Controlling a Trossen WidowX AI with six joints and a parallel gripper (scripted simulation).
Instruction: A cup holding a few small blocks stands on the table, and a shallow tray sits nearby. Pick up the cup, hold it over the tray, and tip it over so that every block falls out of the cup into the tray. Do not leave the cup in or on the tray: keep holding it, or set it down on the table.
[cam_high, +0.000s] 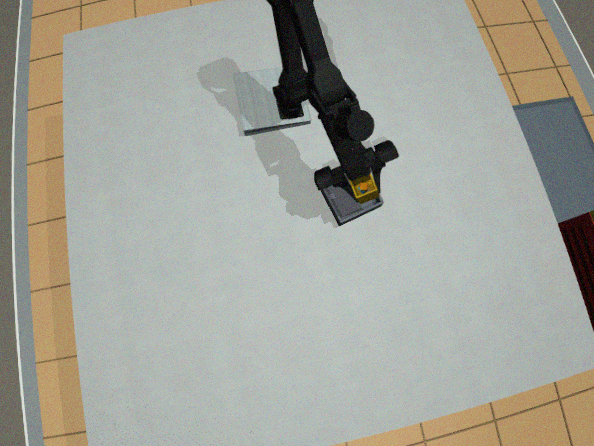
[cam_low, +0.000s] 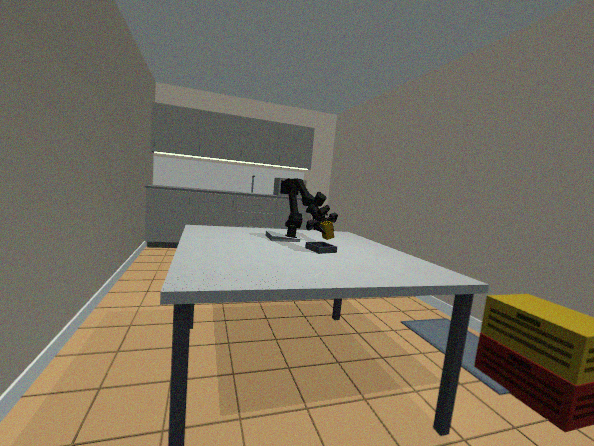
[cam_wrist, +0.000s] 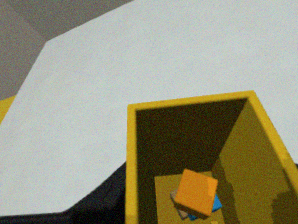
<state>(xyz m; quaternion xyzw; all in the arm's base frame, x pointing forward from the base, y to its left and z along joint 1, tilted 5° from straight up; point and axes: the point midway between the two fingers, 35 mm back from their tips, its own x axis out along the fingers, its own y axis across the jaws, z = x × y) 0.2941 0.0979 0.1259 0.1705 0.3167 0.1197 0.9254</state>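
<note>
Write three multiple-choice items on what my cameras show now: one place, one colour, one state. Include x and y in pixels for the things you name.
1. Where is the cup?
A) standing on the table
B) raised above the table, in the hand
C) lying in the tray

2. What colour is the uppermost block in the cup?
A) orange
B) green
C) white

3. What state is the hand in?
A) wide open, holding nothing
B) shut on nothing
C) shut on the cup

1: B, the yellow cup (cam_high: 368, 198) (cam_low: 327, 230) (cam_wrist: 132, 165) hangs higher than the dark tray (cam_high: 341, 221) (cam_low: 321, 249).
2: A, the wrist view shows an orange block (cam_high: 364, 187) (cam_wrist: 196, 192) over a blue one (cam_wrist: 217, 204).
3: C, the hand (cam_high: 363, 182) (cam_low: 326, 225) has the cup clamped off the table.
</note>
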